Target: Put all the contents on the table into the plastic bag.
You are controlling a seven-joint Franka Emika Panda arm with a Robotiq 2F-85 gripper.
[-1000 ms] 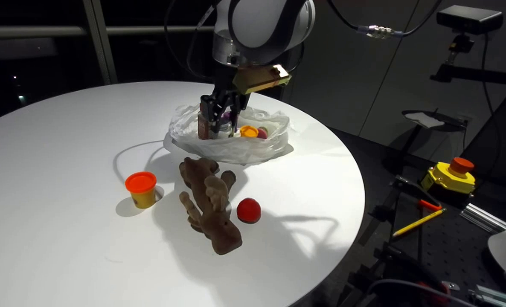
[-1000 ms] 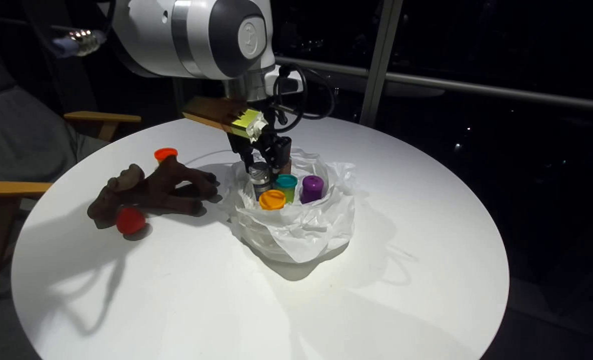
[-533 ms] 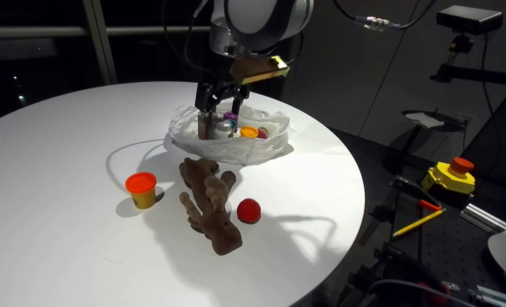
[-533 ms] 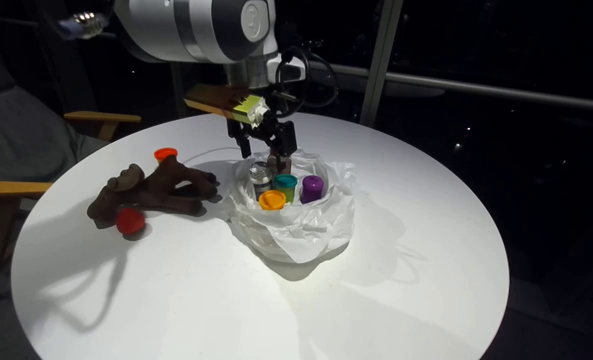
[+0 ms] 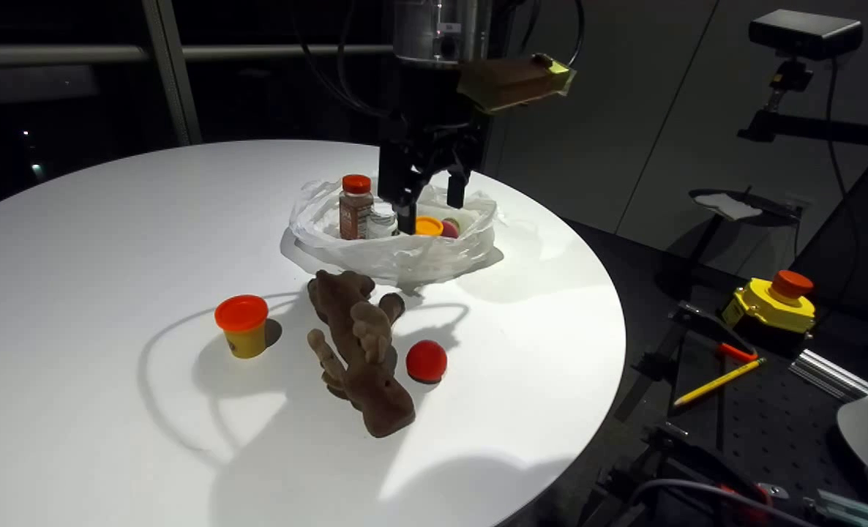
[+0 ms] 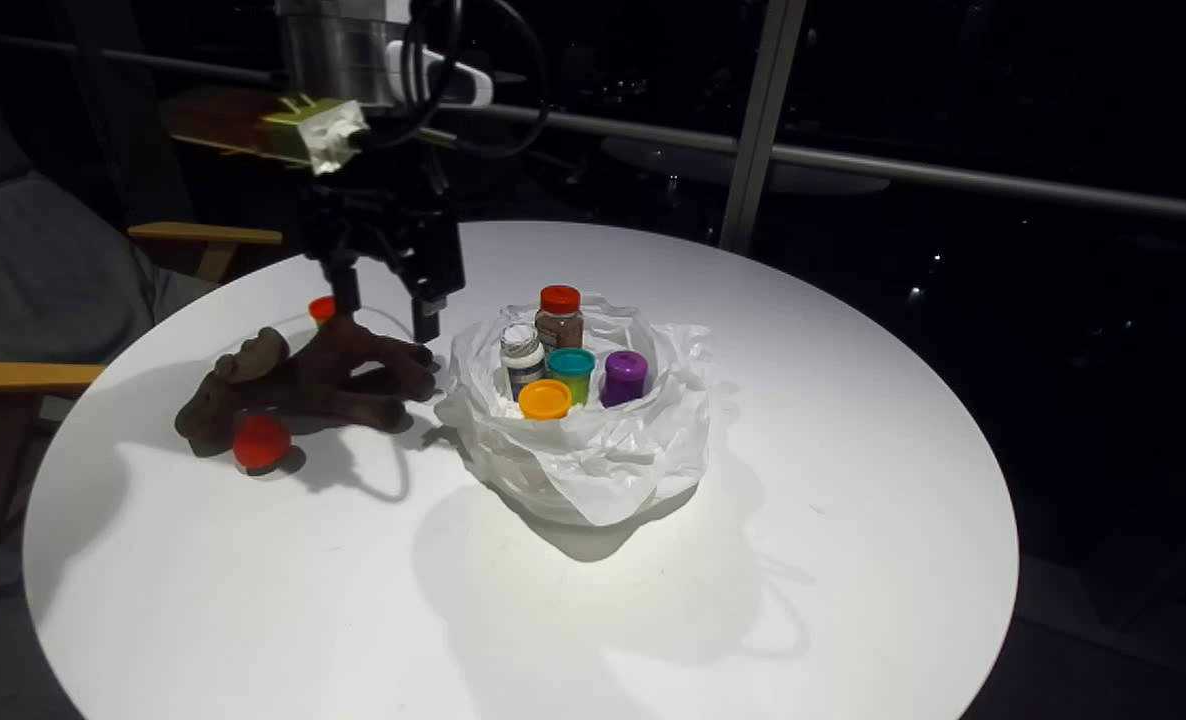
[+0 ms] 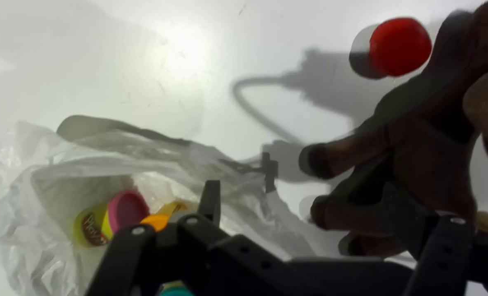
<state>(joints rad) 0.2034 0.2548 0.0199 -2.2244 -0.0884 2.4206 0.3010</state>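
Note:
My gripper [image 5: 431, 206] hangs above the table [image 5: 105, 410] with its jaws wide apart and nothing between them. In the wrist view, one finger [image 7: 210, 201] is over the bag's edge. Inside the plastic bag [image 6: 623, 475] stand a red-capped brown bottle [image 6: 560, 322], a grey-white bottle [image 6: 523, 360], a teal-lidded cup [image 6: 572, 368], an orange-lidded cup [image 6: 545, 399] and a purple container [image 6: 625, 378]. A pink-lidded cup [image 7: 128, 209] lies there too. Outside the bag, the brown plush [image 5: 364, 351] lies between a yellow cup [image 5: 242, 329] with orange-red lid and a red round object [image 5: 427, 361].
Off the table are a yellow and red button box [image 5: 774, 304], a pencil [image 5: 719, 382] and a camera [image 5: 806, 33] on a stand. A chair [image 6: 33, 250] stands behind the table in an exterior view. A window frame [image 6: 763, 130] runs along the far side.
My gripper has spread its jaws, risen out of the bag and shifted from the bottles toward the plush. The brown bottle's red cap now shows. The objects on the table stay put.

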